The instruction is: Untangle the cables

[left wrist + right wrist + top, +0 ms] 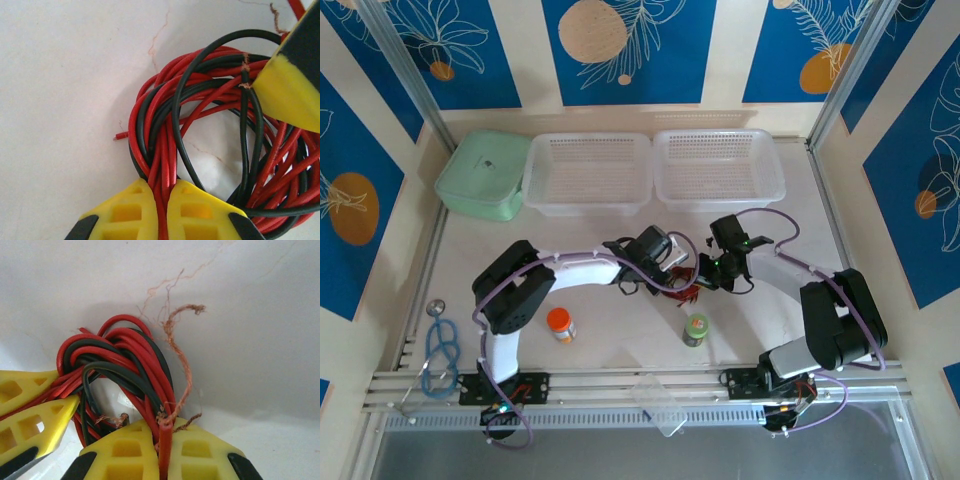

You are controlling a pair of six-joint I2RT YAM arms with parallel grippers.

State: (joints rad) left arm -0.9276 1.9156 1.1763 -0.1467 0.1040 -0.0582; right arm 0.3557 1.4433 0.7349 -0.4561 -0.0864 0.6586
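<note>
On the white table (pixel 620 340) I see the red and black cables (pixel 686 291) bunched at centre. My left gripper (pixel 162 202), at six o'clock, is clamped on red strands of them. My right gripper (pixel 165 440) pinches one red strand, its bare copper fraying toward twelve.

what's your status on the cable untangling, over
Left gripper shut on tangled bundle of thin red and black wires. Right gripper shut on one red wire of it. Bundle knotted, not separated. Close by: small green bottle.
</note>
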